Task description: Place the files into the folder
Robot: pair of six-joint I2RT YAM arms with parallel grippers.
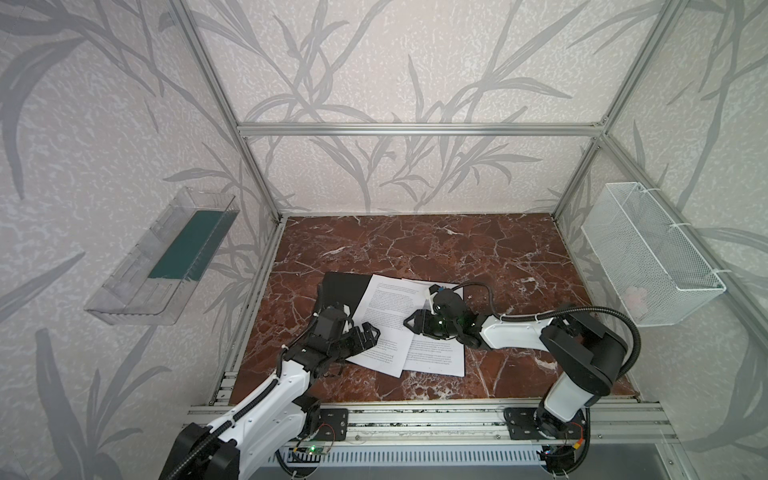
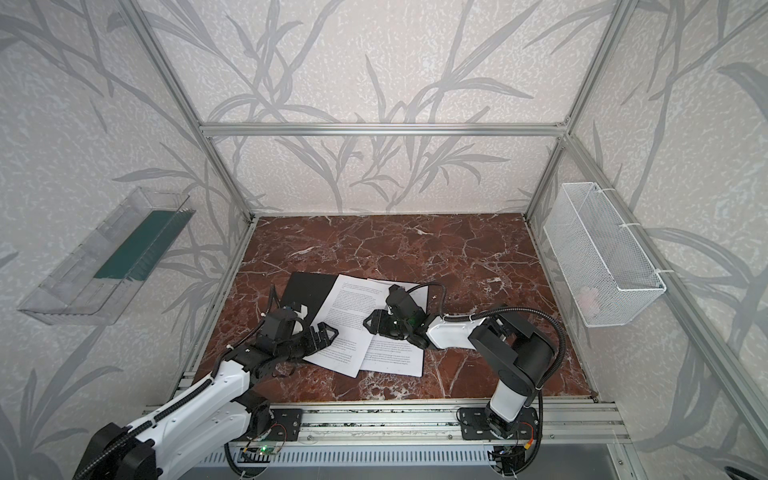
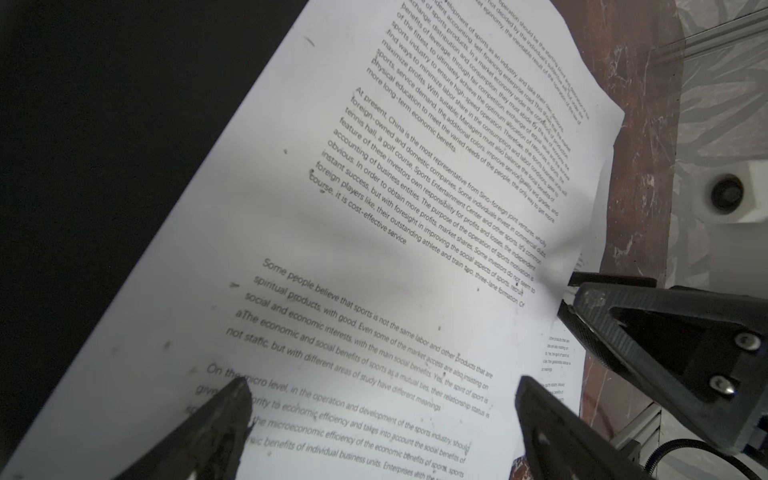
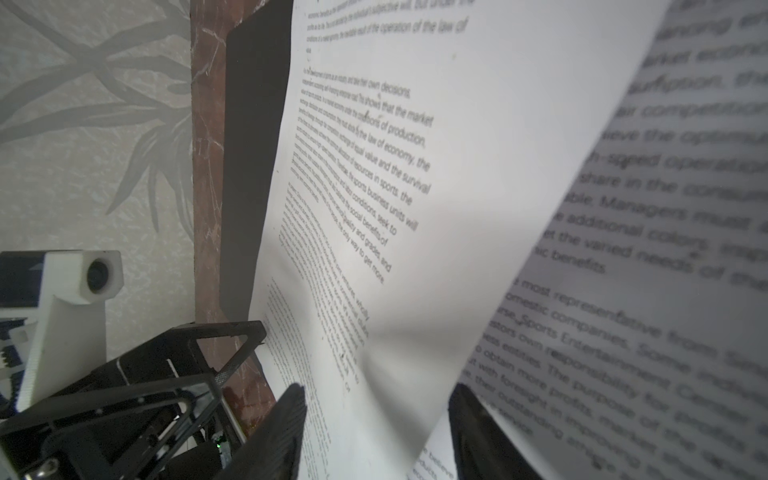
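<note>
Gently: my right claw [image 1: 409,322] brackets an edge of the files [image 1: 386,303], gripping or not I cannot tell; my left claw [image 1: 370,334] gapes open. I should pinch squarely, then slide onto the folder [image 1: 343,291].

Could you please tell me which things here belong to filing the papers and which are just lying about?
Part of the job: printed sheets; black-lined folder partly beneath them; left gripper and right gripper, both at the sheets.

Just lying about: clear plastic wall tray; white wire mesh basket.
</note>
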